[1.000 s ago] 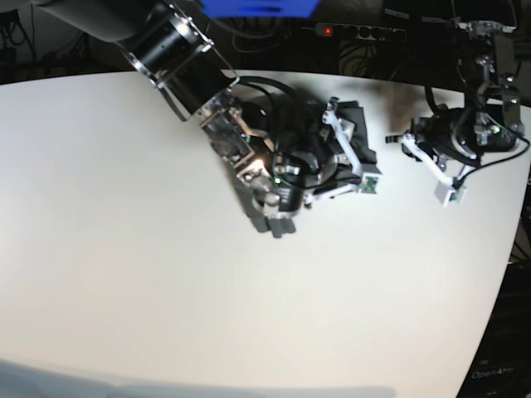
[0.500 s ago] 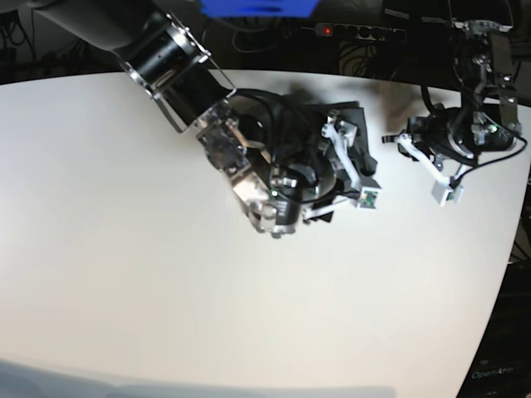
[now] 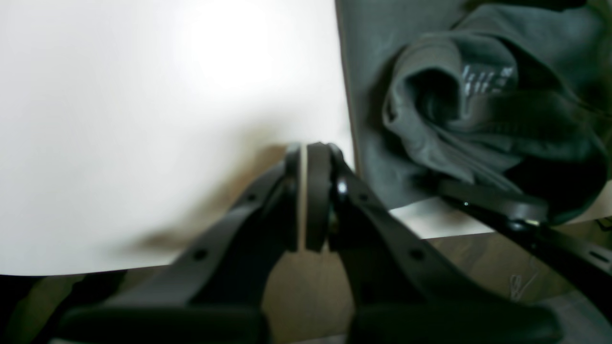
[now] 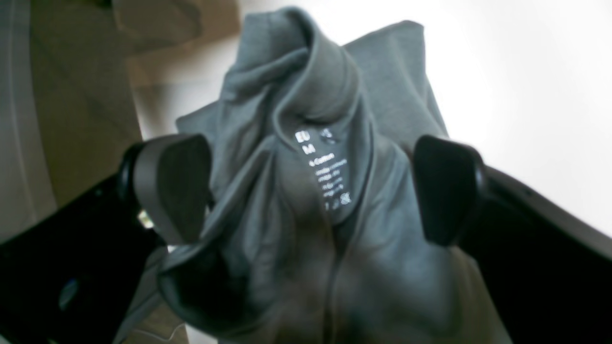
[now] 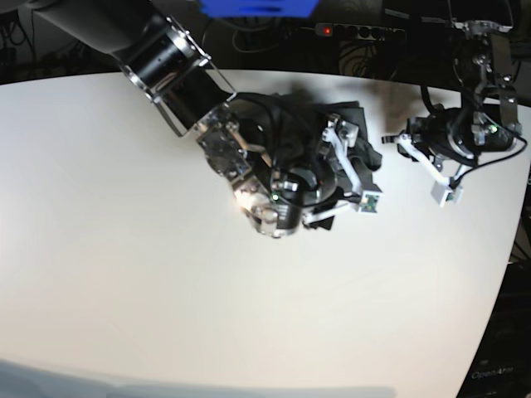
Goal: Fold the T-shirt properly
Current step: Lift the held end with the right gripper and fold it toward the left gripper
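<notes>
the worktop is a broad white surface, bare over most of its near and left parts. the t-shirt lies far and right of centre on it, bunched into a dark heap and largely hidden in the base view by the right arm reaching over it. in the left wrist view one straight edge of the cloth runs across the worktop, while the rest is rumpled around the neck opening.

the right tool stands with its pads wide apart on either side of the gathered neck, the fabric rising between them but not pinched. the left tool has its pads pressed together on nothing, hovering over the worktop's edge just beside the shirt.

the step in hand looks like taking hold of the heap to spread it. it would likely go best by closing on a single layer near the collar rather than the whole bunch, then drawing it out low and flat, with the left tool opened to take a second point well apart from the first.

the neck, with its white-printed label, faces up towards the right wrist camera. as crumpled as it is, the shirt shows no clear long axis; i cannot tell where the hem lies.
</notes>
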`<state>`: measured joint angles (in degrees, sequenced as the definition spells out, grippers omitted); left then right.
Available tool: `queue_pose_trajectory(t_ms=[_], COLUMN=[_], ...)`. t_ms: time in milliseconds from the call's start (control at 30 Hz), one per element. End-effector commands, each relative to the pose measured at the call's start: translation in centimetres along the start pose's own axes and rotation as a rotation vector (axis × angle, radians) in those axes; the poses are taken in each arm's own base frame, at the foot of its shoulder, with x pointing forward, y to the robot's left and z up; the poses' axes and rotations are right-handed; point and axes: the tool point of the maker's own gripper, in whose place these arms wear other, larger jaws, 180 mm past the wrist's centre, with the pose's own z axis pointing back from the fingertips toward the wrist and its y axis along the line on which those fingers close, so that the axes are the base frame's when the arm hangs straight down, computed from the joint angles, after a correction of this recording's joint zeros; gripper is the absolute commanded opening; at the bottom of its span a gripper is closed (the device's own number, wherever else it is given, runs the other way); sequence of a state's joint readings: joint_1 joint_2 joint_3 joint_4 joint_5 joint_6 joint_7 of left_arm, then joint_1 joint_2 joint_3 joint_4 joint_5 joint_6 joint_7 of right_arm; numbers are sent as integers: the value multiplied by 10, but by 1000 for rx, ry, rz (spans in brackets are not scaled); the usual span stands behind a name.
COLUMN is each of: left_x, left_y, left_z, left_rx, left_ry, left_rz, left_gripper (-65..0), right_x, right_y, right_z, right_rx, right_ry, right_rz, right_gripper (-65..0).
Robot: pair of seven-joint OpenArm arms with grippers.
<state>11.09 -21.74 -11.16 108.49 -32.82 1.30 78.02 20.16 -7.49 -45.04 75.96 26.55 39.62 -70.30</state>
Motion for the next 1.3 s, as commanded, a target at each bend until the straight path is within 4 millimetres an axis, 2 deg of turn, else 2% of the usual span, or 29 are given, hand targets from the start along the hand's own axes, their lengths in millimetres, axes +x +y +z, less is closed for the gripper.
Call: queue_pose_trajectory(t_ms=[0,167,333,667,867,1033,1100,1267], left_x=[12,16,19,25,24,22,26,27], left_y=[0,-1,-2,-2,-2,-1,-6,-14], left_z=[7,7,7,8,8,5,3,-1], left_rx=[0,-3,-4,-4,-4,-6,-20,-40], left_ry=[-41,-48,-54,-68,-65,-55,-63,-65], left_rz=[-19,-20,-20,-24,-24,-16,-8,7], left_gripper=[-626,-626,-626,-626,-626,-626,-626,-626], right_x=[25,15,4,-10,-29,-53,-58,-56], right_y=[-9,-28,-36,-32,-42,-47,-45,-35], right_z=[13,25,31,28,32,35,33,25], right_rx=[-26,-74,-95,-81,-99,-107,-102,-76], right_ry=[-53,40,102,140,174,215,223,189], right_rz=[42,64,69,52,36,13,6,-4], right_gripper=[0,0,0,0,0,0,0,0])
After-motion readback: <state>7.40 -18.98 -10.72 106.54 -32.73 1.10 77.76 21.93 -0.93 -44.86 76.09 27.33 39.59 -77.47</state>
